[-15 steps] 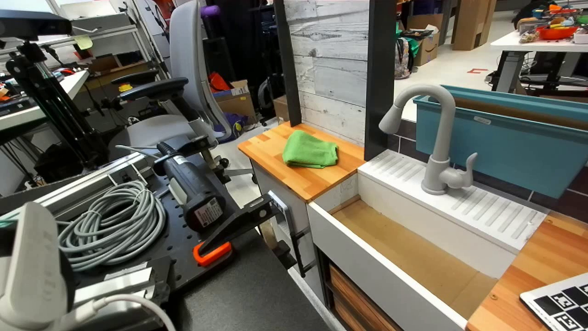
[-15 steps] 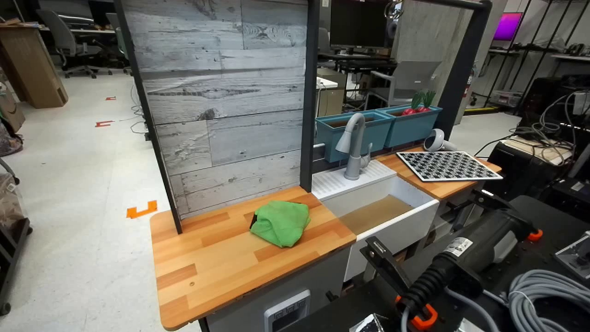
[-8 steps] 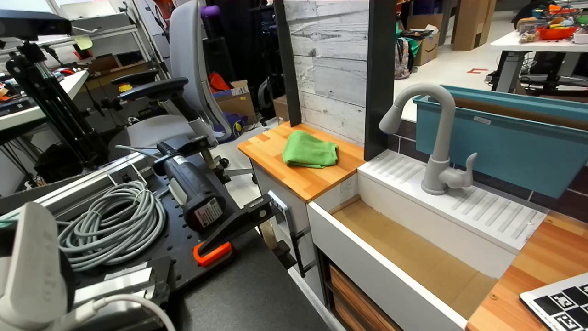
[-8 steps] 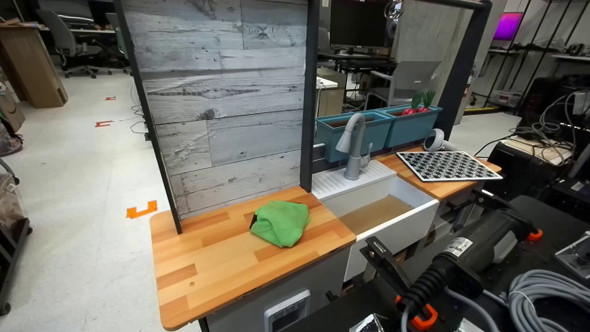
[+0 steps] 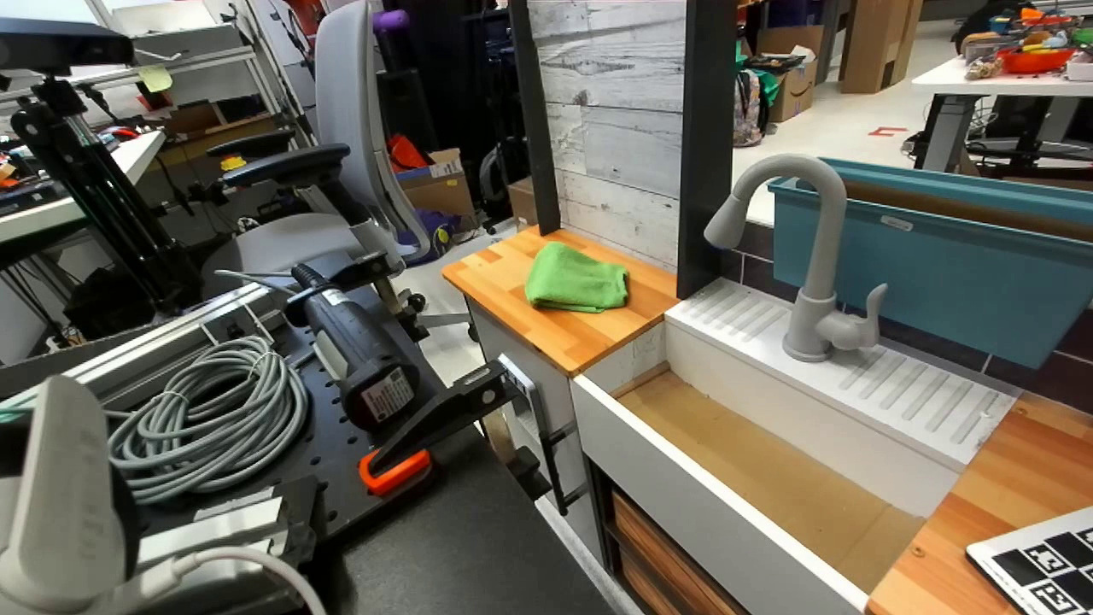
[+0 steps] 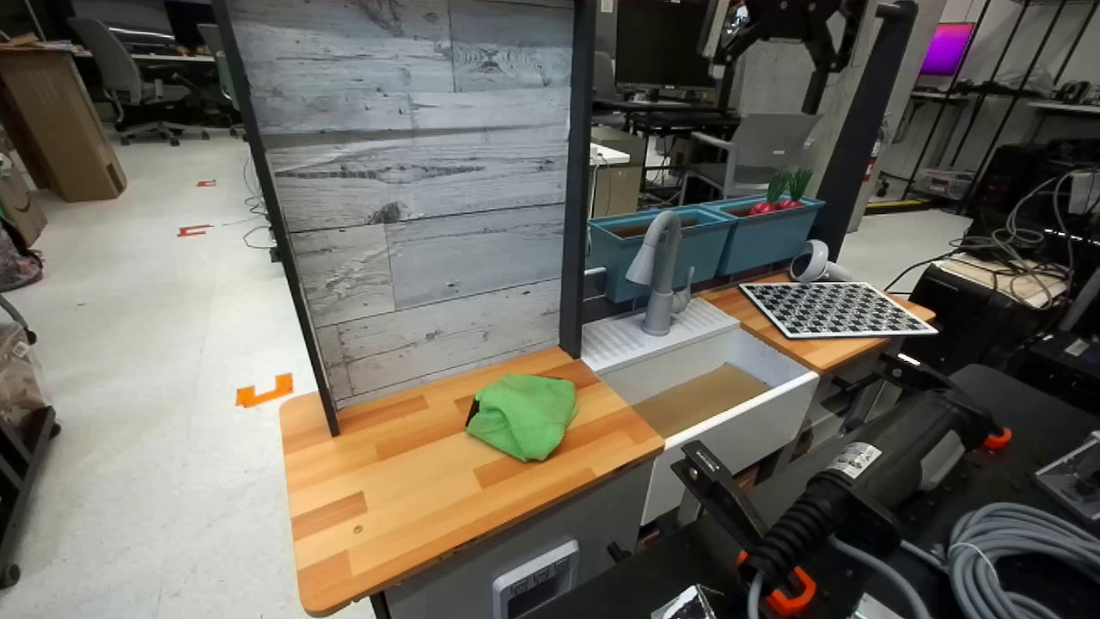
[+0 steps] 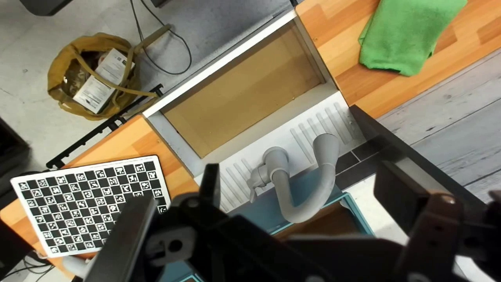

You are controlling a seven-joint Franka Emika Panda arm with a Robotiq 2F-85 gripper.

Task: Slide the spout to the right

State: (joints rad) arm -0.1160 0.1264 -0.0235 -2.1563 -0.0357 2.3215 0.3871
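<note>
In an exterior view, set near the sink basin (image 5: 811, 423), angled down past the coiled cable (image 5: 265, 410) toward the green cloth (image 5: 576, 278). In an exterior view, set farther from the basin, slanting down across the wooden counter (image 6: 412, 499) to the plank panel (image 6: 421, 172) and, farther off, the checkered board (image 6: 838, 309). In the wrist view, looking steeply down from above, past the gripper (image 7: 270, 190), turned top-first toward the basin's front edge. Shared by both exterior views: cable; by all three: basin, cloth, board.

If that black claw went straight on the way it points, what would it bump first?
Probably the spout: in the wrist view it shows between the fingers of the open gripper. Depth is unclear, so they might straddle it.
</note>
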